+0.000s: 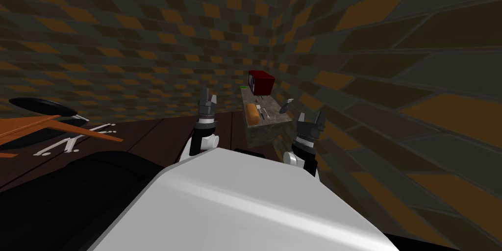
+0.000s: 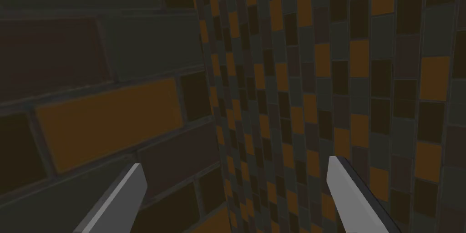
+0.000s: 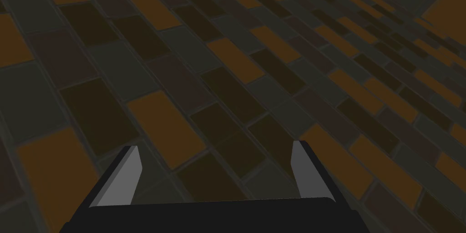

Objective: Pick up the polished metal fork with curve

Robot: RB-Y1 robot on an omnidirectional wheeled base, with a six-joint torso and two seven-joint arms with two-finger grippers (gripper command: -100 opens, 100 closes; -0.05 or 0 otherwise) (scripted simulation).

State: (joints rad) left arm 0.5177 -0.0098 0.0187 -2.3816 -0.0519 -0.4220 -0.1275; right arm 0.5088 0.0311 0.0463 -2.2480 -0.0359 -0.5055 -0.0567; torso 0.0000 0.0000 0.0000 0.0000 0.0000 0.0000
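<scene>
A narrow stone counter runs away from me along the tiled wall. On it lie thin pale utensils beside an orange loaf, and a grey curved piece rests at the counter's wall side. From here I cannot tell which of them is the fork. My left gripper is raised left of the counter, open and empty. My right gripper is raised beside the counter's near right corner, open and empty, facing the tiled wall.
A dark red box stands at the counter's far end. To my left, the dark wooden floor carries white chair legs, an orange table and a black chair seat. Tiled walls close in on the right.
</scene>
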